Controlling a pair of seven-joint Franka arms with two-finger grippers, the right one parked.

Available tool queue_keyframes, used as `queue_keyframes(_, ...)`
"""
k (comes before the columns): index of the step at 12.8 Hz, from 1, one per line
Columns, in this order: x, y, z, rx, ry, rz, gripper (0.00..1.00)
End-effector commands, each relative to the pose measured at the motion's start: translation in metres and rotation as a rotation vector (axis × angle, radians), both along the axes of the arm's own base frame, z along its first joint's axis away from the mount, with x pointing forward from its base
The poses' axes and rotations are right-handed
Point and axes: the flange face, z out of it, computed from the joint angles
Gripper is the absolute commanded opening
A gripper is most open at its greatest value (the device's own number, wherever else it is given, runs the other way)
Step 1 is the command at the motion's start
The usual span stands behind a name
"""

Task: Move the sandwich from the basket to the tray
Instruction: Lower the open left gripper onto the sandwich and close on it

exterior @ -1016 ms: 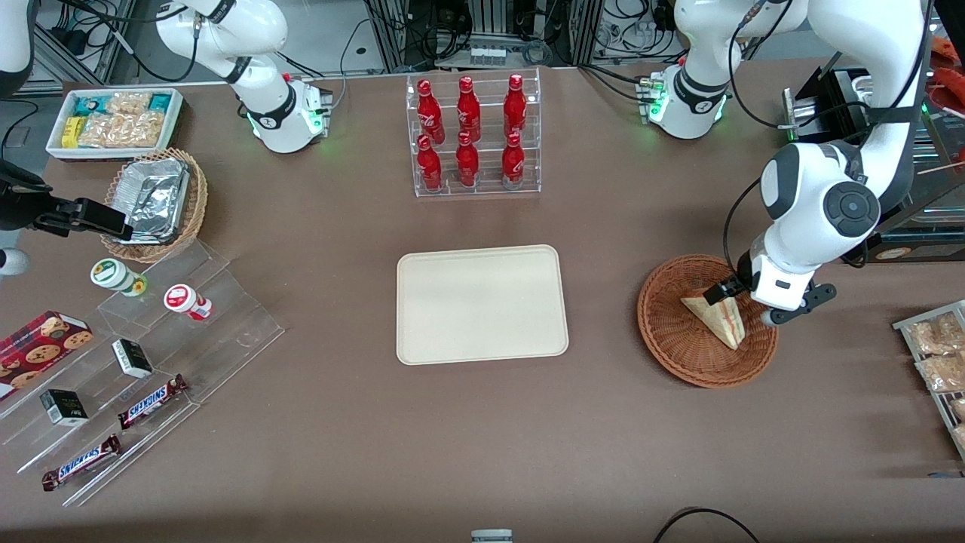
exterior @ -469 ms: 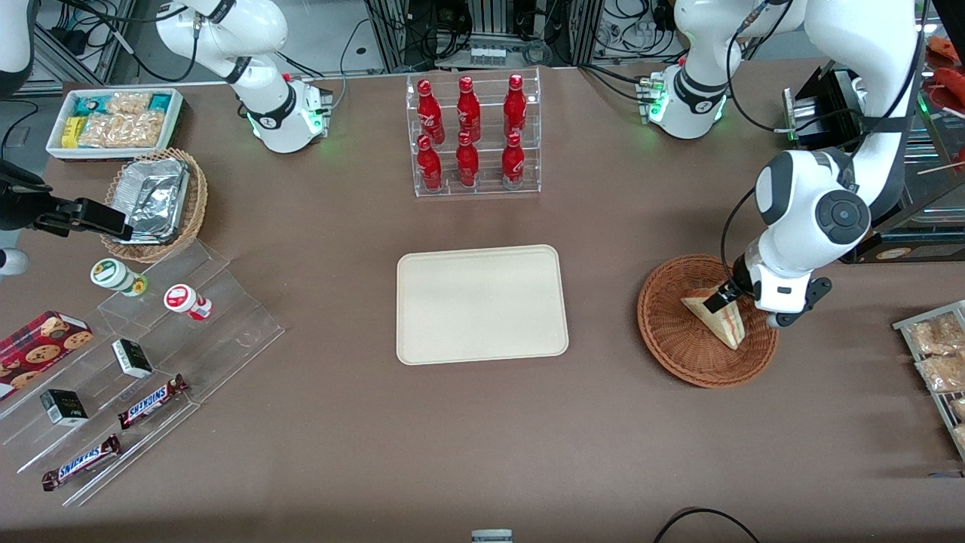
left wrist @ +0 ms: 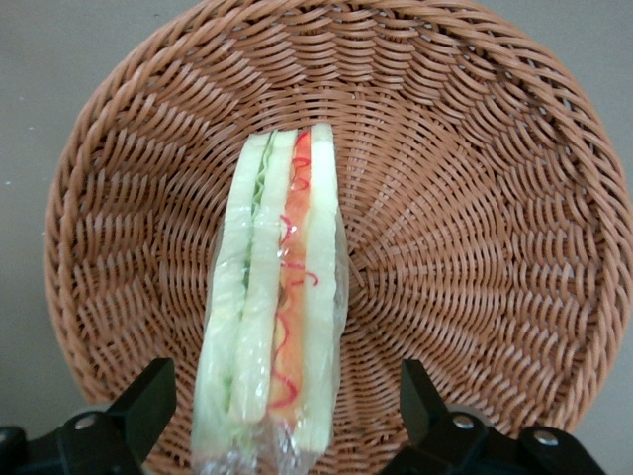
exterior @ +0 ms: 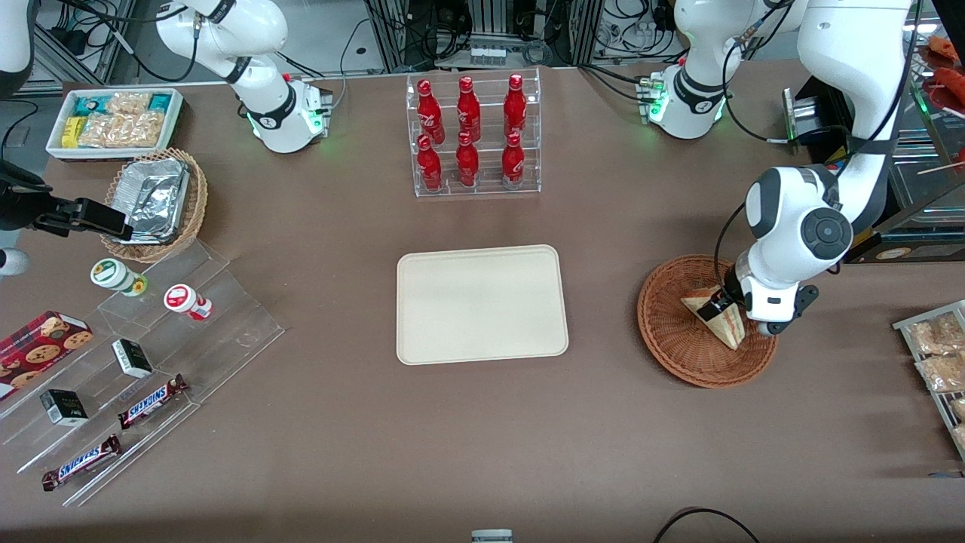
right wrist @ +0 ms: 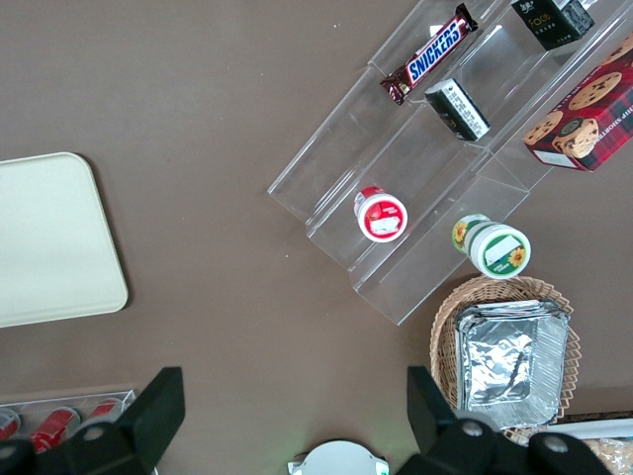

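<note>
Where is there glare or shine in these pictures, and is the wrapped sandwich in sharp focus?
Front view: the silver foil containers glint, and the table looks evenly lit. Left wrist view: the triangular clear-wrapped sandwich in the reddish-brown wicker basket is sharp, with faint sheen on its wrap; the open gripper is still above it.

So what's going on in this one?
The left arm's gripper is above the round reddish-brown wicker basket, its open fingers still over the clear-wrapped triangular sandwich of white bread with red filling. The fingers stand clear above the wrap, so nothing is gripped yet and the sandwich sits on the basket floor. The flat cream rectangular tray lies bare at the table's middle.
</note>
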Motion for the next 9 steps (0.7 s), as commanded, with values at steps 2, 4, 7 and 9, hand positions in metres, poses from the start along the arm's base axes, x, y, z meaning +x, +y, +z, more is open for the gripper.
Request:
queue_keyframes(2, 0.001, 0.009, -0.008, -0.006, -0.01, 0.04, 0.55)
queue_keyframes(4, -0.001, 0.009, -0.009, -0.004, -0.005, 0.039, 0.01)
queue_keyframes(7, -0.004, 0.009, -0.006, -0.002, 0.005, 0.037, 0.0)
queue_keyframes(9, -0.005, 0.002, 0.005, 0.004, 0.032, 0.013, 0.0)
